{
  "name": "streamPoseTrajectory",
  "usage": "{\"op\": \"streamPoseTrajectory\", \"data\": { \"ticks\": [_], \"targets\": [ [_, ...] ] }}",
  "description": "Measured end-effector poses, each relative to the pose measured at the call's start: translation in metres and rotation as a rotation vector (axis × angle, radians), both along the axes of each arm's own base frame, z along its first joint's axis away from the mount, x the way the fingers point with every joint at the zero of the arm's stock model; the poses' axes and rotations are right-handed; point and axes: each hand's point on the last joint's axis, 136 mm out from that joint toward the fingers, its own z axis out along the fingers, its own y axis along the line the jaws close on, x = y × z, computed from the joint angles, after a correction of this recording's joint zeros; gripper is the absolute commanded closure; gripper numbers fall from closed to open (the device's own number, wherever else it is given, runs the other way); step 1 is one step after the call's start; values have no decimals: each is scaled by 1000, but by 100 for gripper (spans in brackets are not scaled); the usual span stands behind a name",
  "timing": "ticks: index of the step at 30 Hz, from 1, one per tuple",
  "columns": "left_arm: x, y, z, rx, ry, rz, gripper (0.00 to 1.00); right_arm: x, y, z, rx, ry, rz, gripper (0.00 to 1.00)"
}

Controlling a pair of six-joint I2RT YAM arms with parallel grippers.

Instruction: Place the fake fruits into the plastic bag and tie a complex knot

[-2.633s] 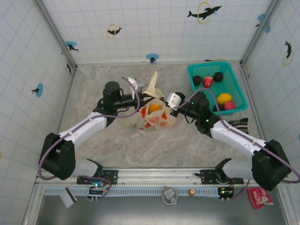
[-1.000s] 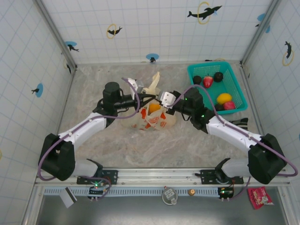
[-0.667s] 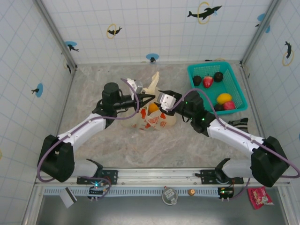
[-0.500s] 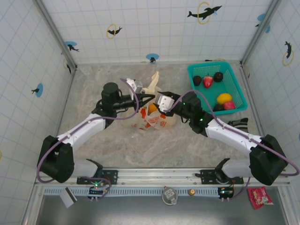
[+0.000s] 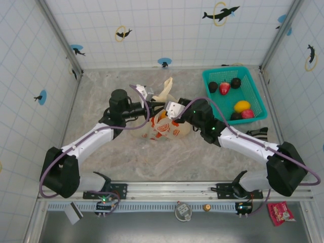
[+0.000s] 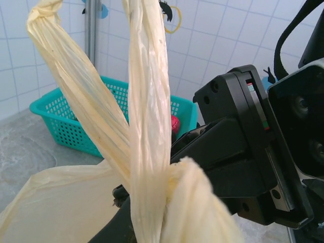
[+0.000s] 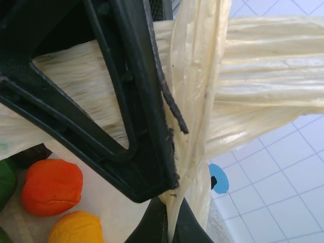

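Marble-patterned grey table [image 5: 101,152] carries everything. Near its middle sits the thin cream-yellow plastic carrier bag with red print [image 5: 167,130]. At the far right corner stands the teal mesh plastic basket [image 5: 256,98].

Both arms meet just above the mouth of the bag. The left gripper [image 5: 153,107] comes from the left side and the right gripper [image 5: 166,107] from the right side, tips very close to each other. Between them rise the two twisted cream handle strips [image 6: 147,101]. Their long axis goes up from the bag mouth and leans toward the far edge, and they cross just beside the right gripper [image 7: 168,205].

The right fingers are pressed together on one of these strips. For the left gripper I cannot tell if its fingers are parted or pinching; its black finger frame lies against the strips. I judge that the knot depends on this crossing: both arms are equally near, and the free ends point away from them.

Small glossy toy fruits [image 7: 50,187], orange, yellow and green, lie inside the bag. Others, yellow, pink, red and dark, lie in the basket, not yet bagged.
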Motion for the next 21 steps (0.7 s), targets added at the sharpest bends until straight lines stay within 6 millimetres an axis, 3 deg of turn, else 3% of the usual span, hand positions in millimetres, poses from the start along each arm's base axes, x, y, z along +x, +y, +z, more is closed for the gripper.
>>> {"op": "streamPoseTrajectory", "data": {
  "ticks": [21],
  "targets": [
    [1,5,6,-11,-28,30,68,-3,-7,11,18,-14,12,100]
  ]
}}
